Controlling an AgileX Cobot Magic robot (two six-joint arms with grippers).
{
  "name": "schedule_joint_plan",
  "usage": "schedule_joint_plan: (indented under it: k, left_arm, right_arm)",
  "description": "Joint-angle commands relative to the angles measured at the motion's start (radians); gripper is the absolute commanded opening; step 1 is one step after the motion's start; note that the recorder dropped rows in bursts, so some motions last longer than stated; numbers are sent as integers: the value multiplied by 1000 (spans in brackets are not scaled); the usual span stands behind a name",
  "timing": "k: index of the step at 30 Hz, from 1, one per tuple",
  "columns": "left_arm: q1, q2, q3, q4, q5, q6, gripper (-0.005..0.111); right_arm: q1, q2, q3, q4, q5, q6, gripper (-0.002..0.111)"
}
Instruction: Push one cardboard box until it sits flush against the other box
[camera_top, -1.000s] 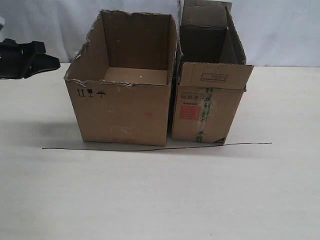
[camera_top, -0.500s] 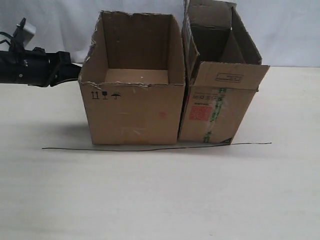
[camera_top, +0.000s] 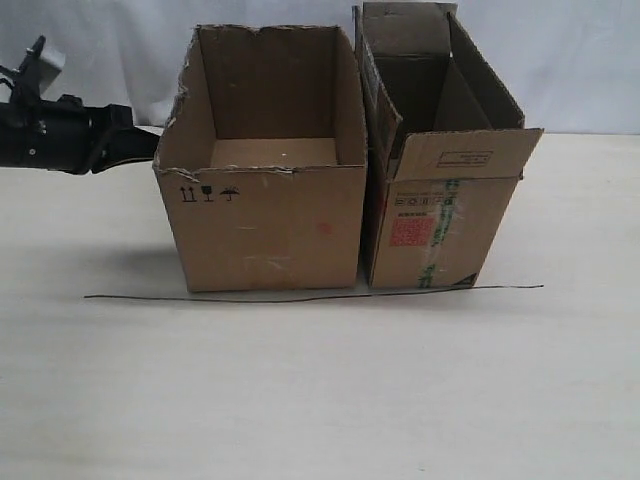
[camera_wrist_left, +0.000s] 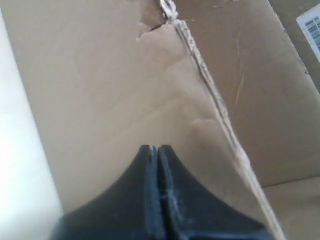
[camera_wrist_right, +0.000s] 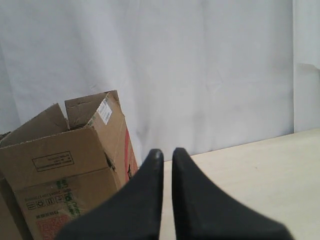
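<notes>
Table (camera_top: 320, 400): two boxes, thin line (camera_top: 310, 294)

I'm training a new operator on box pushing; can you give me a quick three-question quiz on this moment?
1. True or false: the left gripper is shut.
2. Which box carries a red label? A) wide box B) narrow box
3. Fill in: the left gripper is against the ___ box's side wall.

Key: 1 true; 2 B; 3 wide. The right gripper, slightly open, hangs clear of both boxes.
</notes>
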Motion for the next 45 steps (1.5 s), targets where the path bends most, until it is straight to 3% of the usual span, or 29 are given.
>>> schedule_joint_plan:
  k: [1,5,17,25,31,34,40,45]
  left_arm:
    - [48,-31,-9,118,81,-46,0]
    - [54,-102,-4,292,80,-121,0]
    - [54,-418,118,246,37,-125,0]
    - [50,-756,304,195,-240,-115,0]
    - [-31,-1001,409,165,-365,-41,0]
    - [-81,-1083,452,74,-361,-41,0]
    - [-184,-1215,559,45,-391,-39,0]
    - [-210,-1390,659,-19,-400,-17,0]
  right_arm:
    - [1,-4,4,-7,5,7,5]
    - [1,-4,4,-7,5,7,5]
    - [1,-4,4,-7,5,7,5]
    - [1,-4,4,-7,5,7,5]
    - [1,-4,4,-7,5,7,5]
    - [1,-4,4,-7,5,7,5]
    - [1,-4,4,-7,5,7,5]
    - [1,-4,4,-7,5,7,5]
